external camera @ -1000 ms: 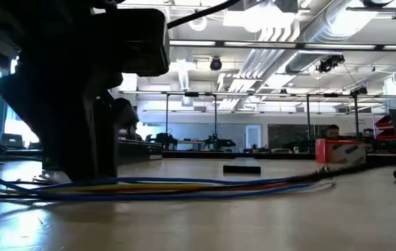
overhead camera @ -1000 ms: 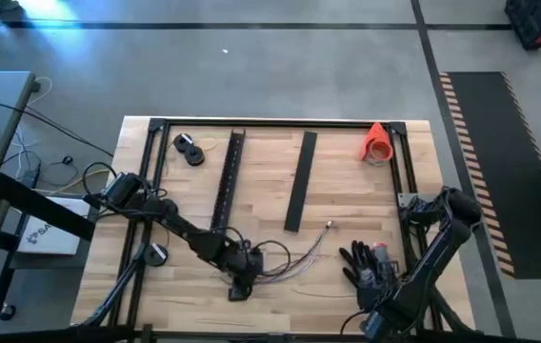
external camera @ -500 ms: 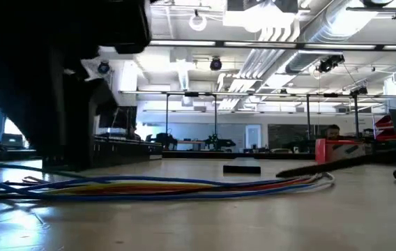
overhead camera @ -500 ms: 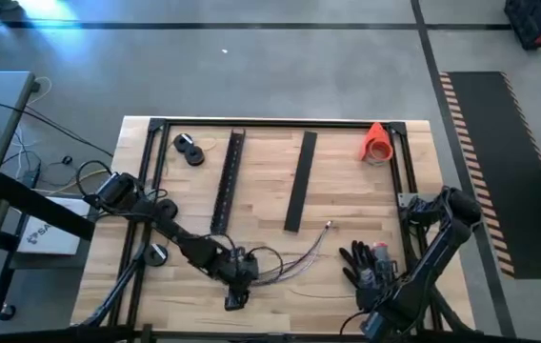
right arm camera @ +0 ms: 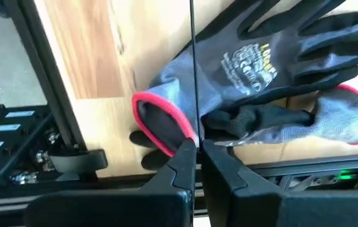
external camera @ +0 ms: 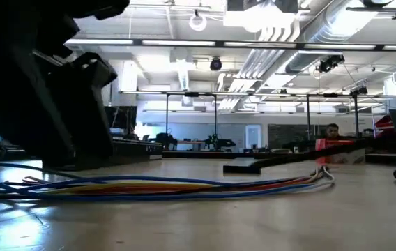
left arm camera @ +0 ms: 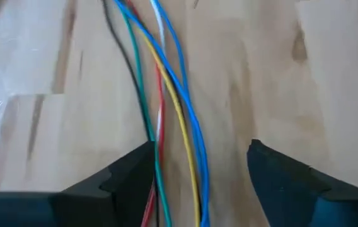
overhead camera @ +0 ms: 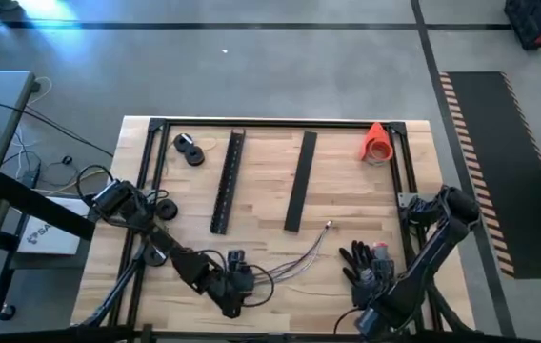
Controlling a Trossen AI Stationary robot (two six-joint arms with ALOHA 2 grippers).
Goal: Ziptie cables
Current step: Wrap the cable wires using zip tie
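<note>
my left gripper (left arm camera: 198,167) has slid back toward the table's near edge, fingers spread over the bundle of thin coloured cables (left arm camera: 166,94) lying loose on the wood. my right gripper (right arm camera: 196,154) sits pinched closed on a thin black ziptie (right arm camera: 191,63) above the grey gloves (right arm camera: 273,69).

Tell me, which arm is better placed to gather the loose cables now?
Probably the left. The left gripper is open directly above the cables. The right gripper sits shut on a thin black strip beside the gloves, away from the cables.

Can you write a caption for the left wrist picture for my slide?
Left pincer, open, hovers over the colourful cables lying on the wooden table.
</note>
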